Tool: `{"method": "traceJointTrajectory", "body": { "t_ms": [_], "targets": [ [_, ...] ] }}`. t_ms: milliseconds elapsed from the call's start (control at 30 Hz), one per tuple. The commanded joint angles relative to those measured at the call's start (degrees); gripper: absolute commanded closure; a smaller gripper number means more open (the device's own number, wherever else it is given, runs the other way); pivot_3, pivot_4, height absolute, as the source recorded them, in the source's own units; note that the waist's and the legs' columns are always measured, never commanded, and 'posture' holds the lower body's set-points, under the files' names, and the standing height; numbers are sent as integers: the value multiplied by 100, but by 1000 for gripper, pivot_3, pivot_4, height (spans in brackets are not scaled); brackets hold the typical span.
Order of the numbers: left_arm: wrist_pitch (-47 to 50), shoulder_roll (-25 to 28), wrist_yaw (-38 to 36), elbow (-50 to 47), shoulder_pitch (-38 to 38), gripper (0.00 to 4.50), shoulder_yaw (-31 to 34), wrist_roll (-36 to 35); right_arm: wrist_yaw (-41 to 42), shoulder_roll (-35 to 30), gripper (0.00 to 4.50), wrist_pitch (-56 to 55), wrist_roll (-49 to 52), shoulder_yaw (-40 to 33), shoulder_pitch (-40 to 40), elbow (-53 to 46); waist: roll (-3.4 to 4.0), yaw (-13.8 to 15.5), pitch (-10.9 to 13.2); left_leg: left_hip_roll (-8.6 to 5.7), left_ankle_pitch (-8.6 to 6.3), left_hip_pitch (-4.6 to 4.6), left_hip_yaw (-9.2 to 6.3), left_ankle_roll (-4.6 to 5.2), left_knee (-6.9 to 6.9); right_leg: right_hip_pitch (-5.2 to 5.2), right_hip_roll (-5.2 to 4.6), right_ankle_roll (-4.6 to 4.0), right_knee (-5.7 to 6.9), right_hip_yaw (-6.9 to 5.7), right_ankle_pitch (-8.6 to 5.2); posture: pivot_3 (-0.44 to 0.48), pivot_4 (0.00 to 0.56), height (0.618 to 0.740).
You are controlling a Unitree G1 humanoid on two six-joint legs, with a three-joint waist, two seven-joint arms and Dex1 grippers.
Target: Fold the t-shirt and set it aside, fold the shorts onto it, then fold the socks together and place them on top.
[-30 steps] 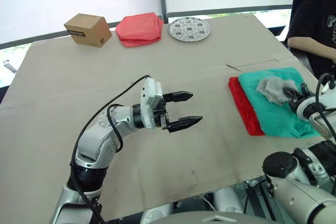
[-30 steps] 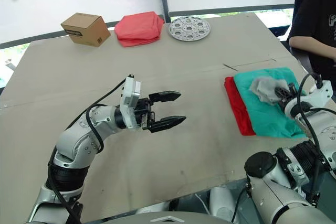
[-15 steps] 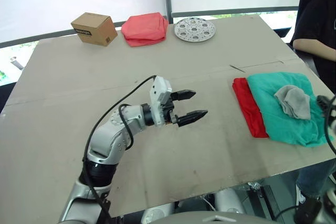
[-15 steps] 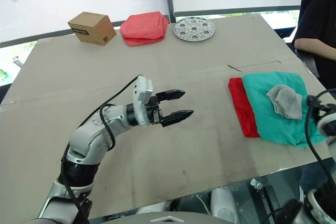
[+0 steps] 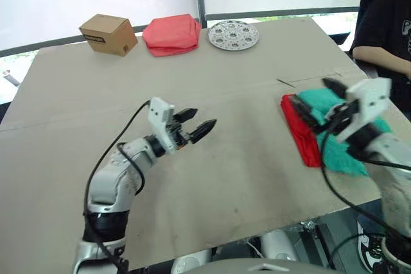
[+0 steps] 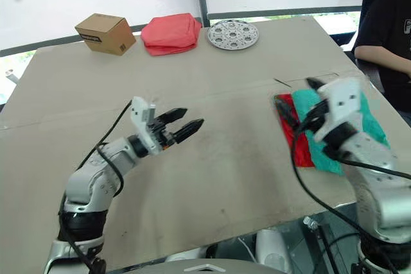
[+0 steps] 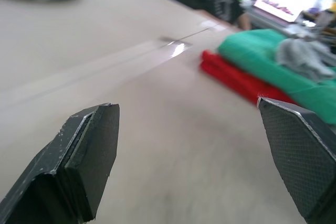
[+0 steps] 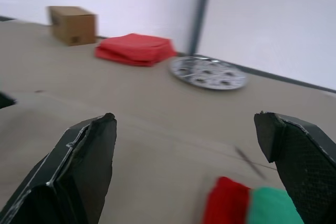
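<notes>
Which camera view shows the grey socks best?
The left wrist view: the socks lie unobstructed on top of the shorts. In both eye views the right gripper is in front of that spot.

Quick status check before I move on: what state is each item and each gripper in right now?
t-shirt: folded, flat on the table, bottom of the stack.
shorts: folded, lying on the t-shirt.
socks: bunched together on top of the shorts.
left gripper: open, empty, above bare table.
right gripper: open, empty, above the stack.
salmon-pink cloth: folded.
cardboard box: closed.
</notes>
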Motion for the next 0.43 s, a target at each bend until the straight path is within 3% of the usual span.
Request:
{"method": "traceJointTrajectory", "body": {
  "t_ms": [33, 167, 233, 433],
  "targets": [
    [79, 350, -54, -840, 623, 0, 472, -223, 795, -298, 59, -718, -62, 304, 256, 368, 0, 50, 2, -1, 0, -2, 0, -2, -1, -2, -3, -1, -2, 1, 0, 0, 150, 740],
    [-153, 913, -552, -1341, 1820, 0, 908, -125, 1458, -878, 59, -931, 166, -69, 977, 407, 2, 156, 5, -10, -12, -10, 1, 8, -3, -1, -24, -20, -16, -2, -12, 0, 150, 740],
    [-299, 1091, -794, -1401, 2437, 0, 1319, -116, 1851, -1243, 59, -935, 353, -612, 1631, 322, 3, 187, 7, -17, -21, -11, 3, 20, -1, 1, -44, -20, -21, -2, -16, 0, 150, 740],
    [-652, 1207, -1298, -1452, 3677, 0, 2064, -159, 2479, -1802, 59, -1025, 685, -1642, 2784, 177, 4, 238, 13, 5, -33, -4, 17, 11, 1, 6, -50, 4, -26, -3, -33, 0, 150, 740]
  ]
}}
